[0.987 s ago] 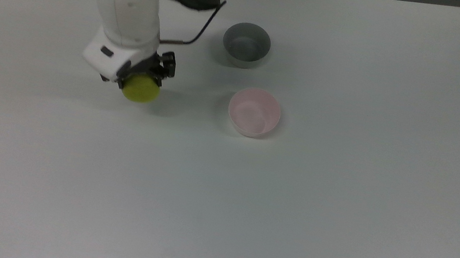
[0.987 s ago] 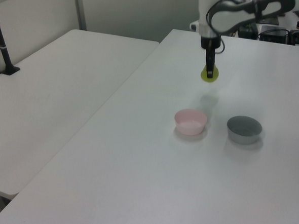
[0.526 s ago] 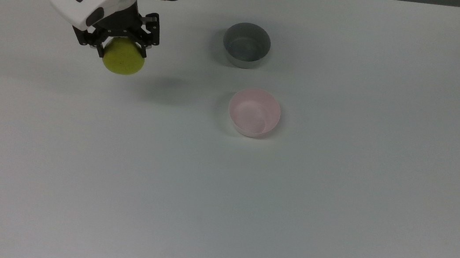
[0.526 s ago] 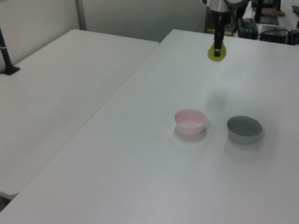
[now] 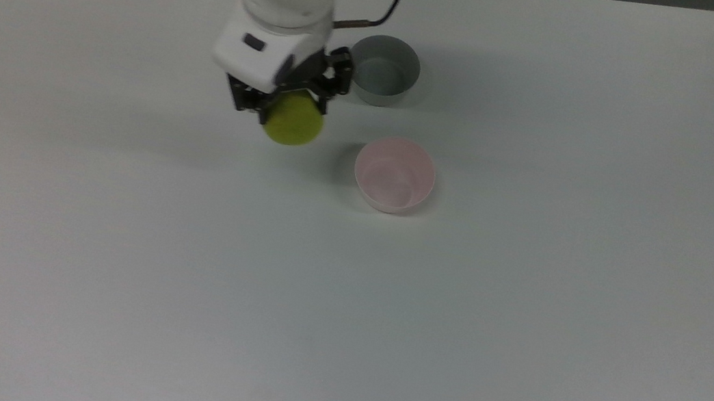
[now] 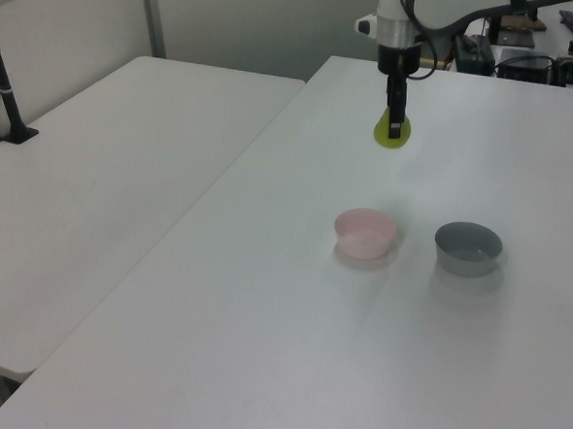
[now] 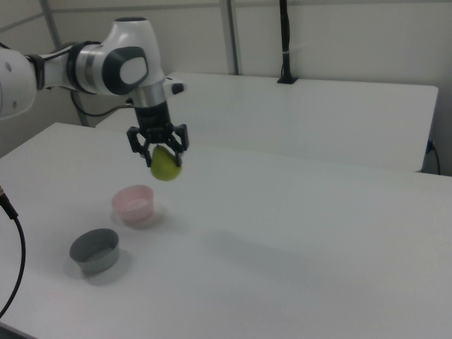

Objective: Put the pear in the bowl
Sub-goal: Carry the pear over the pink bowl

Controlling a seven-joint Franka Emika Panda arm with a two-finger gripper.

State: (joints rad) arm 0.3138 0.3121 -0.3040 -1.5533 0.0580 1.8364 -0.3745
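High above the desk (image 5: 519, 332), the pear (image 5: 294, 121) is held clamped in the gripper (image 5: 288, 103) and has been swung back from the far side toward the pink bowl (image 5: 395, 174), so only alignment and release remain.

White table (image 5: 519, 332), pink bowl (image 5: 394, 174), grey bowl (image 5: 383, 69)

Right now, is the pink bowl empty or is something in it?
Empty. The pink bowl shows only its bare inside; the pear hangs in the gripper above the table.
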